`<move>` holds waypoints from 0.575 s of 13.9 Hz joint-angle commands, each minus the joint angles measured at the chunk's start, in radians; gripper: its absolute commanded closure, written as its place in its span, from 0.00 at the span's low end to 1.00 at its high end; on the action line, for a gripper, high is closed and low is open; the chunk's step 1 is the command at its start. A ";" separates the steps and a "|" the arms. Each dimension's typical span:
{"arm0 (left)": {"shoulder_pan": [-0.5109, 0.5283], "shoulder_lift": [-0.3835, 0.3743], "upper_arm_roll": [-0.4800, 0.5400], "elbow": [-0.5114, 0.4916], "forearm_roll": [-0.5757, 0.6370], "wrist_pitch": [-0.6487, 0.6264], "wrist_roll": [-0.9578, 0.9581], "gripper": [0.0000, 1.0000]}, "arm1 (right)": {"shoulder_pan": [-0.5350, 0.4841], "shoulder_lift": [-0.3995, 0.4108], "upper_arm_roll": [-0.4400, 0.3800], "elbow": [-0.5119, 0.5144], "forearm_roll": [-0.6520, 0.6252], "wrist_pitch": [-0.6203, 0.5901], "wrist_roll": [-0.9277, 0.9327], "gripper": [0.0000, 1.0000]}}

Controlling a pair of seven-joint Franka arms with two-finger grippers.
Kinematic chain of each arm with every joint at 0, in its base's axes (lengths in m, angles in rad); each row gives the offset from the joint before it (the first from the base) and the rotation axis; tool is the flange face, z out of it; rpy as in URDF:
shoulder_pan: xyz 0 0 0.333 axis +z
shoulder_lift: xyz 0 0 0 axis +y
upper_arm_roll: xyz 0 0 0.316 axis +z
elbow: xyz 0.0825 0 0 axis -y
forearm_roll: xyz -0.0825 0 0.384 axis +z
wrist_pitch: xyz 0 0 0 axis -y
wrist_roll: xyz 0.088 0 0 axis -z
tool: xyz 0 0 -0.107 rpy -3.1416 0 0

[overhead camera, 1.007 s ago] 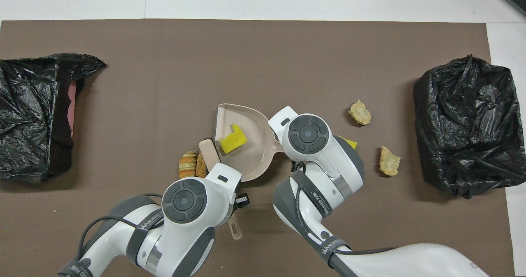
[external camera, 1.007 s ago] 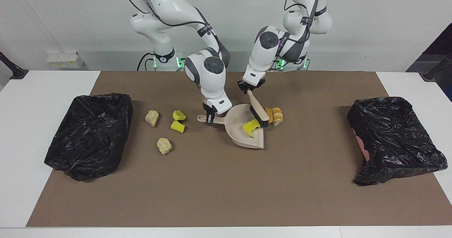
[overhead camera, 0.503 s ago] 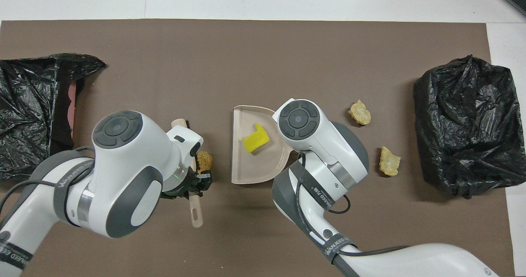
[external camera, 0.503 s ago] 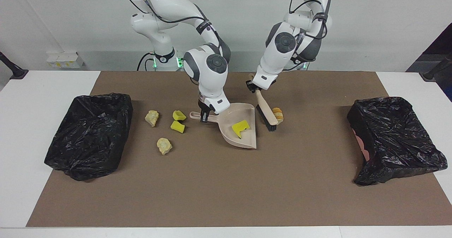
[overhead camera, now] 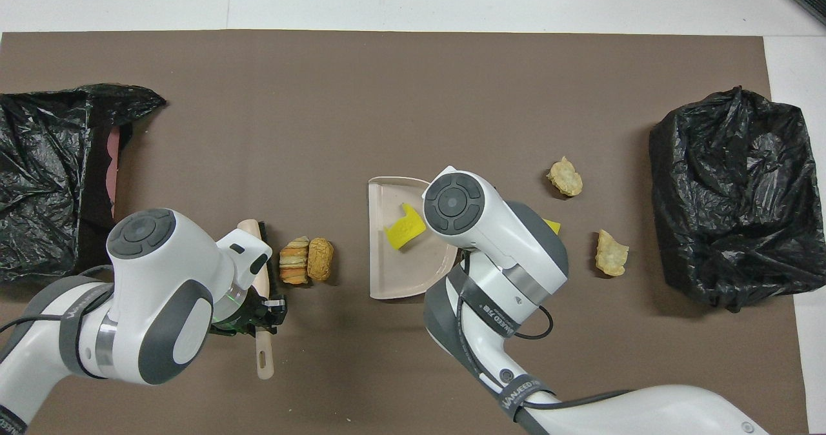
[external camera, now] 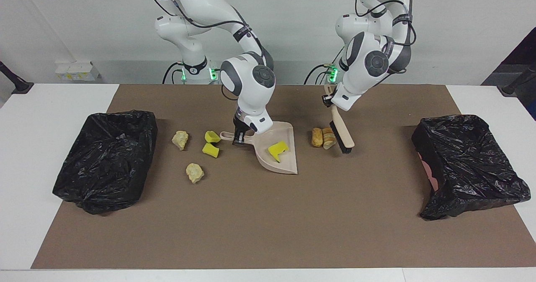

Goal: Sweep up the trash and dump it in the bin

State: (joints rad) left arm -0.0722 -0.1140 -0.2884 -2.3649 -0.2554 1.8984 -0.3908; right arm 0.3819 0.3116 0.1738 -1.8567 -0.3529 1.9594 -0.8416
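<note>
Facing view, and we're using the dustpan (external camera: 289, 170) as our anchor. On the right-arm side of it, four bits of trash lie unswept near the black bin (external camera: 104, 158): two cream lumps (external camera: 180, 139) (external camera: 194, 172) and two yellow chunks (external camera: 212, 137) (external camera: 210, 149) just beside the pan's handle. The right gripper (external camera: 238, 139) is clamped on that handle, and one yellow sponge (external camera: 277, 149) sits in the pan.

The big change from a second ago: the brush (external camera: 342, 136) is no longer at the pan's mouth. It's now on the outer side of the two bread pieces (external camera: 317, 137) (external camera: 329, 138), so they lie between bristles and pan. The left gripper (external camera: 328, 100) is clamped on the brush handle. The second bin (external camera: 465, 165) sits well apart from the dustpan at the left arm's end.

We reckon that sets up a sweep of the bread into the pan.
</note>
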 commanded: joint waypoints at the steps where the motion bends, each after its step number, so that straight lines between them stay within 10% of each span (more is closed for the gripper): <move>1: -0.018 -0.026 -0.014 -0.065 0.004 0.089 -0.019 1.00 | 0.017 0.012 0.004 -0.012 -0.023 0.030 -0.021 1.00; 8: -0.092 0.046 -0.126 0.036 -0.070 0.131 -0.170 1.00 | 0.034 0.040 0.006 -0.004 -0.009 0.095 0.022 1.00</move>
State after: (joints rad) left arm -0.1470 -0.0993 -0.3881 -2.3725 -0.2992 2.0159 -0.5229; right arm 0.4073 0.3268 0.1742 -1.8593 -0.3550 2.0102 -0.8425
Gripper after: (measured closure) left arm 0.731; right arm 0.678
